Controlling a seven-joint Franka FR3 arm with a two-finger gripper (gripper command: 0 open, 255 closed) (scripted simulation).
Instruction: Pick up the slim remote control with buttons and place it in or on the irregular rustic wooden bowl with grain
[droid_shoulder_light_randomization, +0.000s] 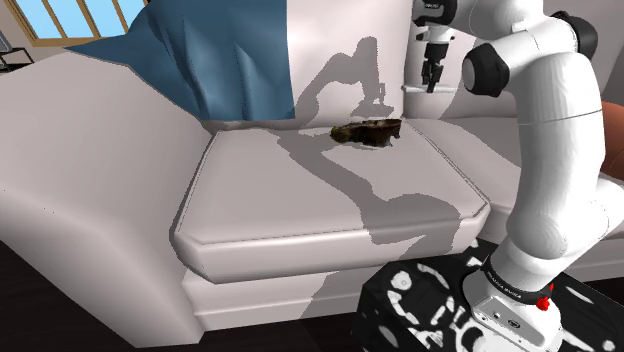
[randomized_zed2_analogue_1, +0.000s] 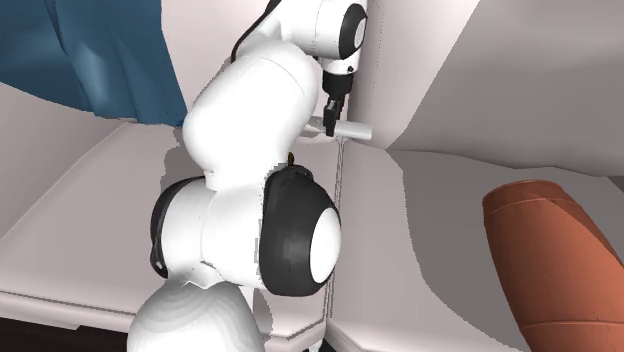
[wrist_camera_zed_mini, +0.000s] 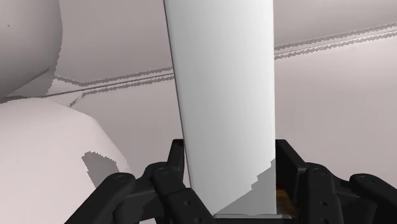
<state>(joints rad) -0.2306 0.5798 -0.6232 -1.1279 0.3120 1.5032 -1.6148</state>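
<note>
The gripper (droid_shoulder_light_randomization: 432, 80) was closed on the white slim remote (wrist_camera_zed_mini: 222, 95), holding it in the air above the sofa's seat cushion (droid_shoulder_light_randomization: 300, 190). The pick-up looked done. The placing was not yet done: the dark wooden bowl (droid_shoulder_light_randomization: 367, 131) sat empty at the cushion's back edge, below the gripper and a little to one side.

Plain white slim remote (wrist_camera_zed_mini: 222, 95) clasped aloft in my gripper (wrist_camera_zed_mini: 230, 167), dark brown irregular bowl (droid_shoulder_light_randomization: 367, 131) upright on pale cushion (droid_shoulder_light_randomization: 300, 190)

Pale sofa cushion (droid_shoulder_light_randomization: 290, 195) with brown bowl (droid_shoulder_light_randomization: 367, 131)
</note>
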